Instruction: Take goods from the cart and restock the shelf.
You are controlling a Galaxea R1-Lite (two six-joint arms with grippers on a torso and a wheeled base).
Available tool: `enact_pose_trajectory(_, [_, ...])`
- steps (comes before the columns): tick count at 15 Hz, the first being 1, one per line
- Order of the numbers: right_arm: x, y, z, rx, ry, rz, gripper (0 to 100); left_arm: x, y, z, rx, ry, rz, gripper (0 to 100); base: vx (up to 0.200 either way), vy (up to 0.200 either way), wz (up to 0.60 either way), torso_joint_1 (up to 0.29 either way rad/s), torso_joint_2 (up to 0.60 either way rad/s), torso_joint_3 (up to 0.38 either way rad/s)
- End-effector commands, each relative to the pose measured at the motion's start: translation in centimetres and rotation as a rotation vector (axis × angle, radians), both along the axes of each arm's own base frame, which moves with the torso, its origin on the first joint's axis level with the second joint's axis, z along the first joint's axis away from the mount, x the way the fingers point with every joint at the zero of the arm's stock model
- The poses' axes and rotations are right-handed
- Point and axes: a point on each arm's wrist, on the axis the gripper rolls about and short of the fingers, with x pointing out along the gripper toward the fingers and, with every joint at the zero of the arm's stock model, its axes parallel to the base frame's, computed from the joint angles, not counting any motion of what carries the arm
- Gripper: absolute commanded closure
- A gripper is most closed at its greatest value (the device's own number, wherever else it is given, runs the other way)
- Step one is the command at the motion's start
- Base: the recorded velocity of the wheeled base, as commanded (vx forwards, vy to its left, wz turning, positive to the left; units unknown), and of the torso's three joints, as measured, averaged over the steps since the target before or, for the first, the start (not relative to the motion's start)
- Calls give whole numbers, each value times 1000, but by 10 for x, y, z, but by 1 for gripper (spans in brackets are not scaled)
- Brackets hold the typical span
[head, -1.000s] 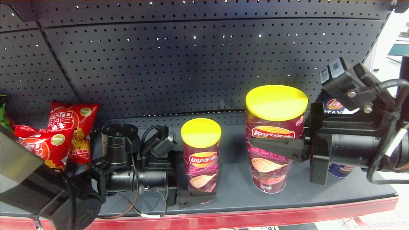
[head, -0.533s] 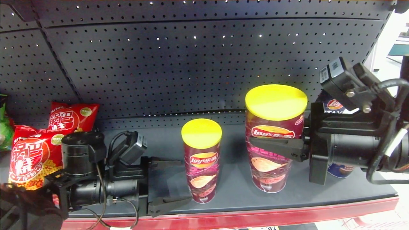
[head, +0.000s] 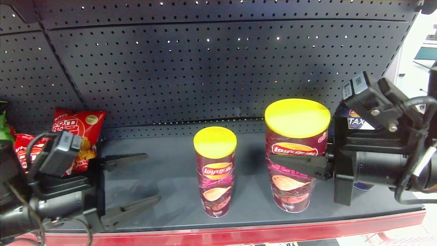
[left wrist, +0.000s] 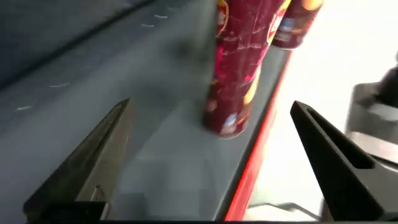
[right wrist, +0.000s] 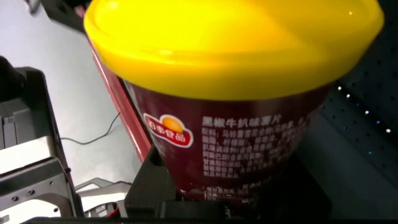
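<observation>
On the dark grey metal shelf board [head: 170, 174] with its red front edge, you have one item already placed: the slim maroon chip can with a yellow plastic lid [head: 215, 171] stands upright by itself near the front edge, about at the middle of the board. Your left gripper [head: 152, 177] is beside it toward the left end, apart from it, with its jaws spread wide and nothing between them. Your right gripper [head: 290, 160] is closed around the wide maroon chip can with a yellow lid [head: 296, 143] and holds it upright toward the right end, close to the front edge. Its base is at the board or just above it, and I cannot tell if it touches. So I judge this second can is in the step of placing, and the release and the pulling back are left to do. How many goods wait in the cart, you cannot judge from here. Both cans carry a red and yellow oval logo and pictures of chips, and the right wrist view shows rows of small white print. Red crinkled snack bags [head: 80, 128] lie at the left end against the perforated back panel [head: 205, 68], and a blue and white can [head: 358, 121] stands behind the right gripper, partly hidden.
</observation>
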Motion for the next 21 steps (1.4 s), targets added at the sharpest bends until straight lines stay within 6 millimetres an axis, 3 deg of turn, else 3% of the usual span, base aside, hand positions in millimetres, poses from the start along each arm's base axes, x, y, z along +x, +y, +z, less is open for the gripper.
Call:
enact_pose_trajectory(1, [-3,-3,0,4,-3,-2,100,-60,30,3,5,-114,161,0,0,0,0,0,0,0])
enact_pose_trajectory(3, [-2,-8,1,5,-6,-19,100,-101,32,-11,-8,-148,179,0,0,0,0,0,0,0])
enact_pose_trajectory(4, [-2,-9,1,6,-7,-22,100,-104,32,-12,-11,-144,182,0,0,0,0,0,0,0])
enact_pose_trajectory(6, [-5,-15,-3,3,0,-31,100,-152,33,-31,-32,-102,249,0,0,0,0,0,0,0])
enact_pose_trajectory(10, [-5,-24,0,19,-1,-57,100,-198,35,-73,-66,-85,422,0,0,0,0,0,0,0])
enact_pose_trajectory(16, [-6,-30,0,22,-5,-76,100,-195,44,-74,-39,-100,861,0,0,0,0,0,0,0])
enact_pose_trajectory(21, [-6,-34,0,30,-1,-95,100,-194,47,-79,-42,-84,964,0,0,0,0,0,0,0])
